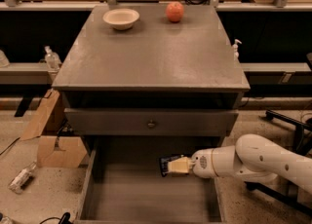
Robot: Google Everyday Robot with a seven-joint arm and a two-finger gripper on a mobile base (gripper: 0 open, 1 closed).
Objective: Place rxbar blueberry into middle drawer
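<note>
The middle drawer (146, 196) is pulled out wide at the bottom of the grey cabinet, showing a plain grey floor and thin side walls. My white arm reaches in from the right. My gripper (171, 165) is low over the drawer's back right part and is shut on the rxbar blueberry (165, 164), a small dark wrapped bar that sticks out to the left of the pale fingers (179, 165). The bar hangs just above the drawer floor.
A grey drawer front with a small knob (151, 123) sits shut above the open drawer. On the cabinet top stand a white bowl (121, 18) and a red apple (175, 11). A cardboard box (51, 138) and a bottle (21, 177) lie on the floor at left.
</note>
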